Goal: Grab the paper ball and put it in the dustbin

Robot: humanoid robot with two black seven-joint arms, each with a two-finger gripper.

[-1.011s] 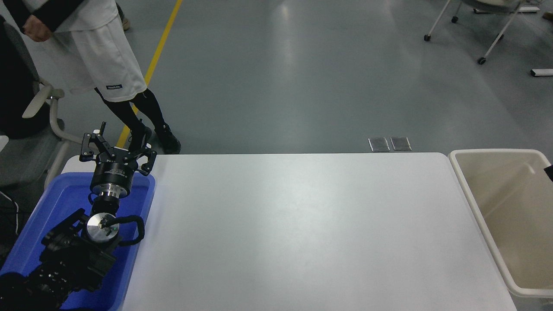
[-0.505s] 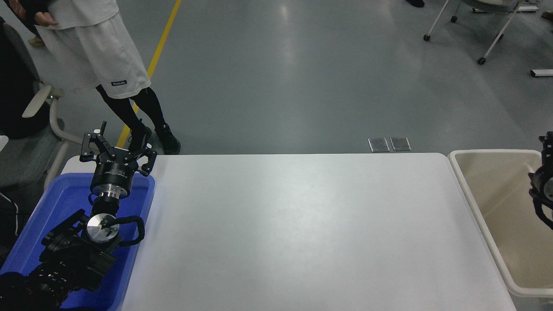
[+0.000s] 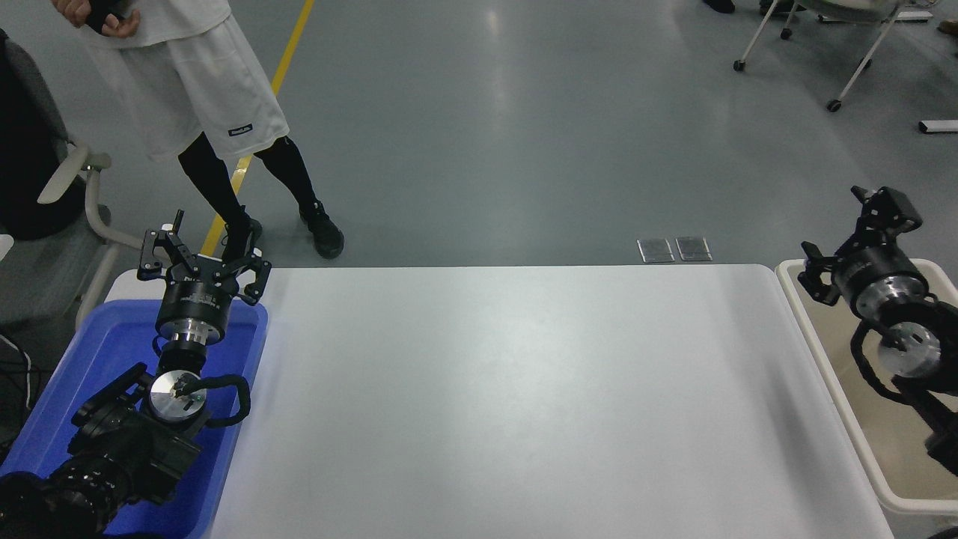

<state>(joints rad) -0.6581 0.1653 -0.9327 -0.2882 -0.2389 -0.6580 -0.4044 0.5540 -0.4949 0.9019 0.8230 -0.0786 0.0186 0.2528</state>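
No paper ball shows anywhere in the head view; the white table [image 3: 524, 389] carries nothing. The dustbin [image 3: 840, 397], a cream tub, stands against the table's right end. My right gripper [image 3: 844, 233] hangs above the dustbin's far left corner, open, with nothing between its fingers. Its arm crosses over the tub's inside from the right edge. My left gripper [image 3: 199, 256] is parked at the lower left, open and holding nothing, above the far end of a blue bin.
The blue bin [image 3: 90, 359] sits at the table's left end under my left arm. A person [image 3: 194, 90] in white shorts walks on the floor beyond the far left corner, next to a grey chair [image 3: 67, 195]. Wheeled chair legs [image 3: 838, 67] stand far right.
My right arm has come into view from the right edge and risen over the dustbin. The person has stepped to the right. The left arm has not moved.
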